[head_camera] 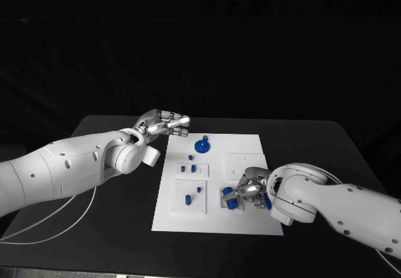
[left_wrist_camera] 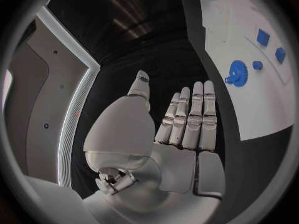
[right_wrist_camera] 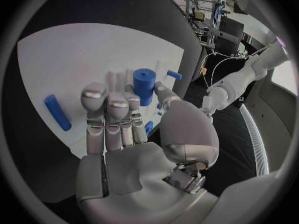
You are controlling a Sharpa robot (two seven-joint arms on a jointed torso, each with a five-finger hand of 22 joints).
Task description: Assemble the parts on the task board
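The board (head_camera: 219,223) is the landmark, lying mid-table (head_camera: 100,231). The left hand (head_camera: 164,124) hovers just off the board's far left corner; its fingers (left_wrist_camera: 193,117) are straight and apart, grasping nothing. The right hand (head_camera: 250,186) is over the board's near right part, fingers (right_wrist_camera: 107,109) bent toward a blue cylinder (right_wrist_camera: 144,85) that stands there; whether they actually grip it cannot be told. A loose blue peg (right_wrist_camera: 57,112) lies on the board beside that hand. A blue gear (head_camera: 201,144) sits near the board's far edge, with a small blue piece (head_camera: 190,157) just nearer. Two short pegs (head_camera: 187,168) stand left of centre, and two pegs stand near the left near side. Judged progress: partial; some parts appear seated, while several loose ones remain to be placed.
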